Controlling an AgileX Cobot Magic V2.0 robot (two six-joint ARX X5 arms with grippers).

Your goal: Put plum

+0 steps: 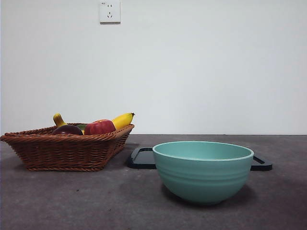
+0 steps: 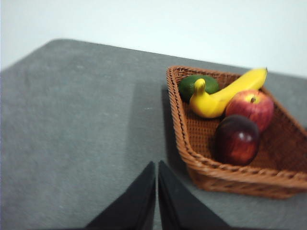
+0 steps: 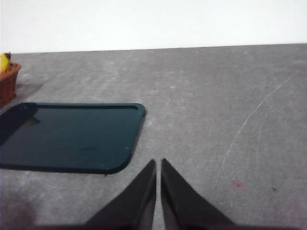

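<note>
**Both grippers closed over bare table; plum in the basket**

The left gripper (image 2: 157,165) has its fingers pressed together, tips almost touching, holding nothing. It hangs over bare grey table (image 2: 76,134), with open room on the side away from the basket. Just beside the tips is the basket's (image 2: 189,158) near corner, its woven rim standing between the fingers and the fruit. The plum (image 2: 237,139) lies inside, in the part of the basket closest to the fingers, just behind that rim. Past it sits the apple (image 2: 250,108), touching or nearly touching the plum; the banana (image 2: 225,93) lies beyond, and a green fruit (image 2: 197,86) fills the far corner.

The right gripper (image 3: 158,165) is likewise closed and empty, over bare table. A dark tray (image 3: 72,136) lies flat near its tips to one side, clear of them; the other side is open table.

From the front, a green bowl (image 1: 203,170) stands before the tray, apart from the basket. Neither arm shows there.
</note>
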